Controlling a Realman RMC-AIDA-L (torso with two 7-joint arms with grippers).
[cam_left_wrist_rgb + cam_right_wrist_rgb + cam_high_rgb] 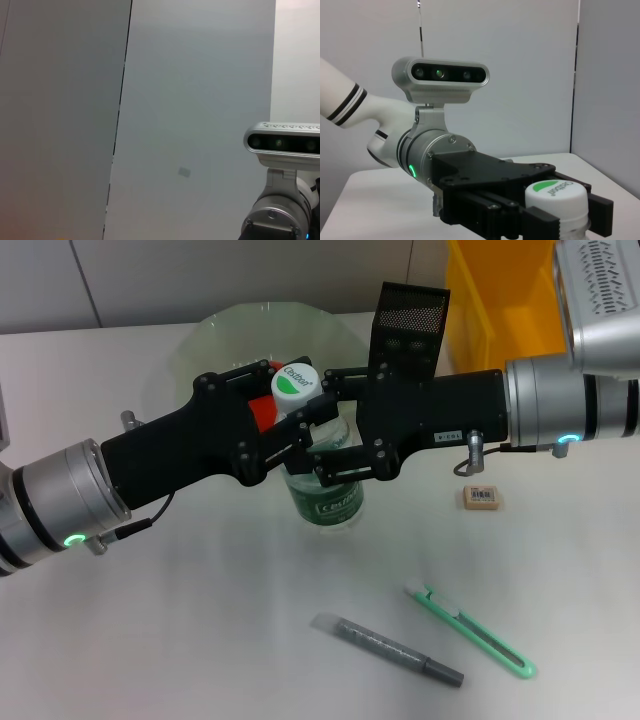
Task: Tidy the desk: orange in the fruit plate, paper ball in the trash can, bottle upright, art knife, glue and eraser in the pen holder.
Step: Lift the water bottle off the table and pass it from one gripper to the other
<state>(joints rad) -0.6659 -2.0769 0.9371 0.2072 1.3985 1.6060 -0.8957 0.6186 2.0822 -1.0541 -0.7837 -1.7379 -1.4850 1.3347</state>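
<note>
In the head view, the left gripper (290, 435) and the right gripper (335, 440) are both closing around the bottle (318, 465), which is standing upright near the middle of the table (200, 640), just in front of the fruit plate (240, 330); something orange-red is showing behind the left fingers, too hidden to name. The eraser (482, 497) is lying toward the right edge, the art knife (470, 630) and the glue (385, 648) near the front edge, so the pen holder (408, 328) at the back is apparently waiting for all three. The left wrist view is showing only a wall and the other arm's camera. In the right wrist view, the left gripper (560, 212) is clamping the bottle (555, 205) below its cap.
</note>
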